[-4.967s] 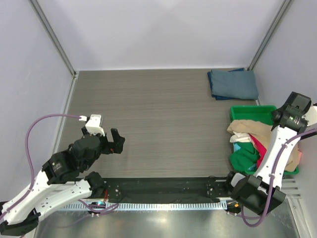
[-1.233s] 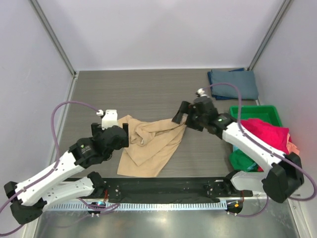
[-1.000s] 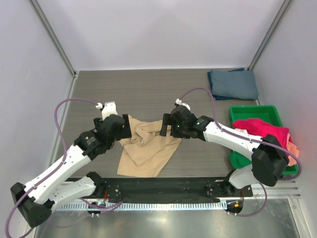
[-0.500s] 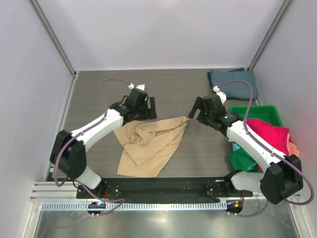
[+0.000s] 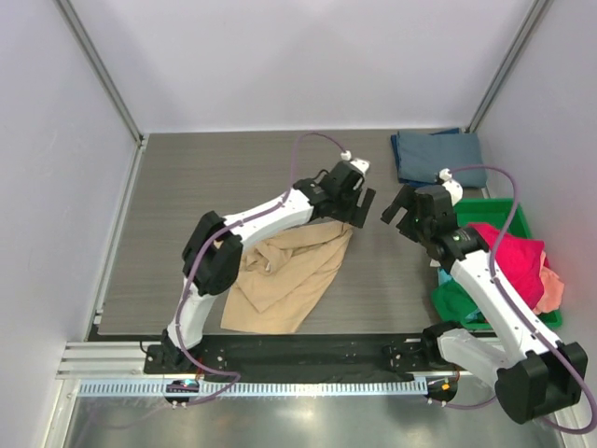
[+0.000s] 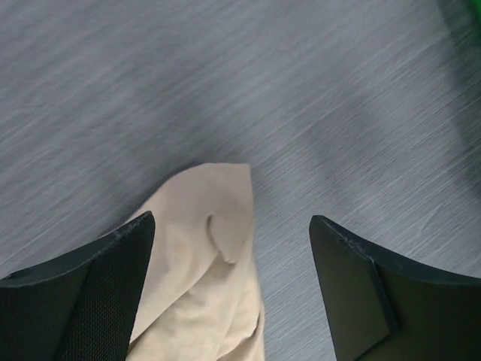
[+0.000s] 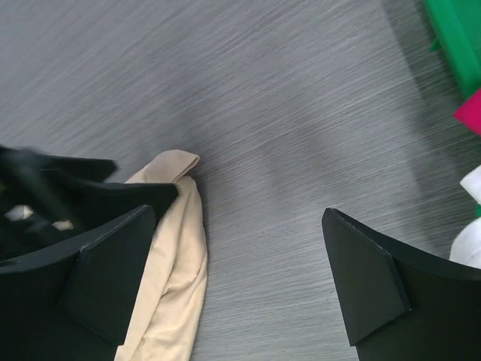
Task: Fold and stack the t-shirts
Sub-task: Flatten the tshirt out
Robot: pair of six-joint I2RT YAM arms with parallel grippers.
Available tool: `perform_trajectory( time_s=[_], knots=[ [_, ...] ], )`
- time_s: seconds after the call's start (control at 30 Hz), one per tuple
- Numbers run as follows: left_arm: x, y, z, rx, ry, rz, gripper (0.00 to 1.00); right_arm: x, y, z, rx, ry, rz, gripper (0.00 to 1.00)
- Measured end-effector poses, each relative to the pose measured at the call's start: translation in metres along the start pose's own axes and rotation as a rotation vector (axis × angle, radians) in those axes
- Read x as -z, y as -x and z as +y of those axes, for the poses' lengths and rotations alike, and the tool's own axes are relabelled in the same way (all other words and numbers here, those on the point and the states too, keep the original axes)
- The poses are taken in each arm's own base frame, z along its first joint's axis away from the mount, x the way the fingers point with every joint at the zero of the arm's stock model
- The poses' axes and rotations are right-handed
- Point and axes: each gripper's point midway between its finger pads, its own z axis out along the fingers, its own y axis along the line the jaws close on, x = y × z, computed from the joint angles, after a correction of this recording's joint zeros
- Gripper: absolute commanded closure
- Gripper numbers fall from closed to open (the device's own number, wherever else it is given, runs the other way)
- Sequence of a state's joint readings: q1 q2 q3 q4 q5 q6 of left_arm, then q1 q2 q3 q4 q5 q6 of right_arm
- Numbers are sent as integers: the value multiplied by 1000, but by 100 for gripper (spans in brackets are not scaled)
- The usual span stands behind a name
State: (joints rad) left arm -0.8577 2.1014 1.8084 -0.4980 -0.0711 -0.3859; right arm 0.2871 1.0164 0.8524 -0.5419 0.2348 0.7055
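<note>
A tan t-shirt (image 5: 280, 271) lies crumpled on the table, with one pointed corner (image 6: 218, 203) stretched out to the right. My left gripper (image 5: 361, 209) reaches far across and hovers over that corner, open, with the cloth between its fingers (image 6: 90, 286) but not pinched. Just right of the corner, my right gripper (image 5: 399, 211) stands open over bare table (image 7: 263, 173), the tan shirt (image 7: 169, 263) beside its left finger. A slate blue-grey t-shirt (image 5: 438, 157) lies folded at the back right. Magenta (image 5: 508, 254), green (image 5: 457, 297) and peach (image 5: 552, 291) shirts fill the bin.
A green plastic bin (image 5: 466, 212) stands at the right edge, its corner (image 7: 455, 37) showing in the right wrist view. Both grippers are close together near the table's middle right. Grey walls and metal posts enclose the table.
The left gripper swept right along the tan shirt's far edge to its right corner and narrowed slightly. The right gripper drew back right, off the cloth. The shirt's corner stayed stretched out.
</note>
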Motion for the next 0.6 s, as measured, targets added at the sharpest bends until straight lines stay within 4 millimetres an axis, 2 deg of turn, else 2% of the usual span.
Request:
perform_trajectory(
  time_s=[0.1, 0.2, 0.3, 0.4, 0.47, 0.57, 0.6],
  knots=[
    [-16, -19, -11, -58, 22, 49, 18, 9, 5, -1, -10, 14, -21, 0],
    [-28, -36, -9, -90, 65, 89, 26, 11, 3, -2, -9, 12, -12, 0],
    [-35, -43, -2, -106, 117, 109, 41, 9, -4, -7, -4, 3, 8, 0],
    [-38, -44, 6, -109, 164, 106, 48, 9, -9, -9, 0, -3, 28, 0],
    [-37, -40, 9, -108, 185, 96, 48, 9, -10, -9, 1, -2, 32, 0],
    [-34, -28, 10, -104, 205, 63, 46, 9, -12, -8, 2, 5, 41, 0],
    [-33, -23, 10, -103, 207, 52, 41, 9, -14, -9, 2, 6, 44, 1]
  ],
)
